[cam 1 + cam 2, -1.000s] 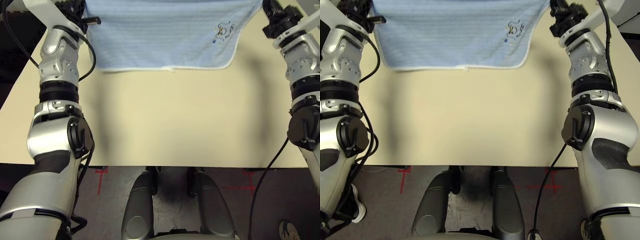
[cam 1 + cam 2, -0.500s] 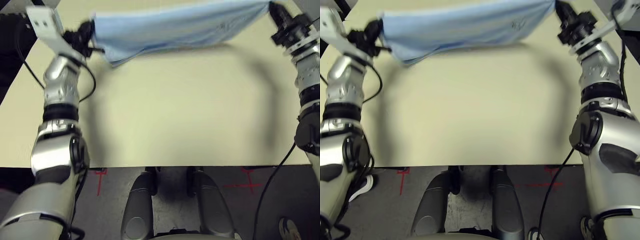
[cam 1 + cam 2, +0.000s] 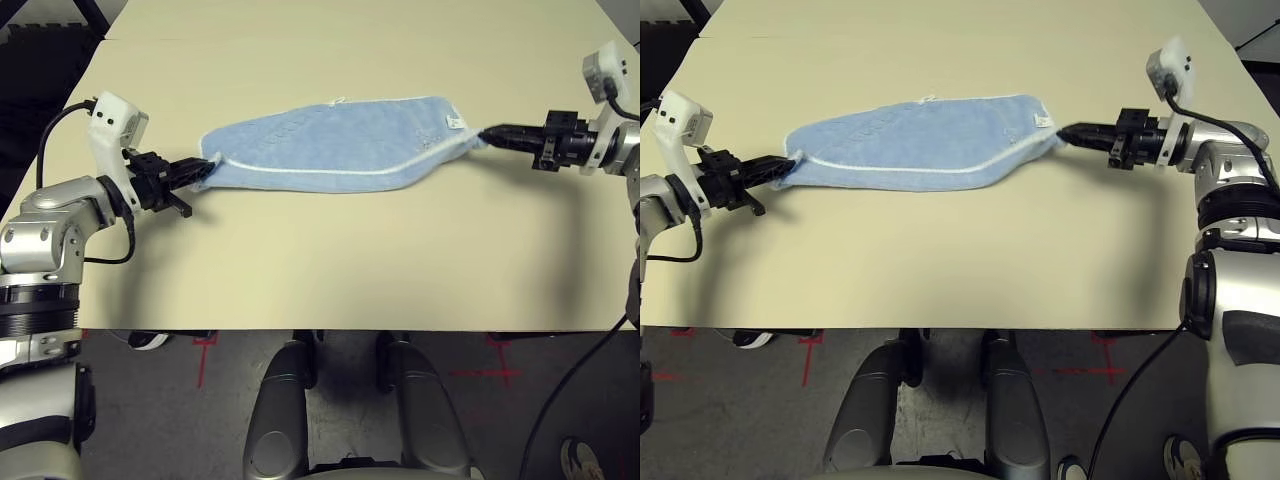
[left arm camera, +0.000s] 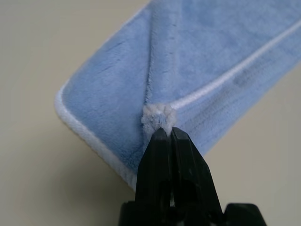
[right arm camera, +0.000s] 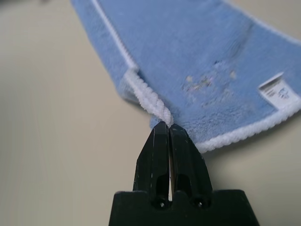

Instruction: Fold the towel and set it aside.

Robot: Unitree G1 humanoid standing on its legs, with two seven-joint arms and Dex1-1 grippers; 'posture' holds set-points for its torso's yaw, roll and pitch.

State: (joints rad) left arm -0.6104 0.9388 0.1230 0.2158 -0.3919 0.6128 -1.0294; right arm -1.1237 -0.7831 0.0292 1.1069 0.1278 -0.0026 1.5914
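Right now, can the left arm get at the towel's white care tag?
Probably not. The tag sits at the towel's far end beside the right gripper, the left gripper is shut on the opposite corner, and the whole cloth lies between them.

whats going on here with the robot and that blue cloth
The robot is folding a light-blue towel on the beige table. The left gripper and right gripper are each shut on an end of it. The towel lies doubled over on the table, stretched between them, not yet set aside.
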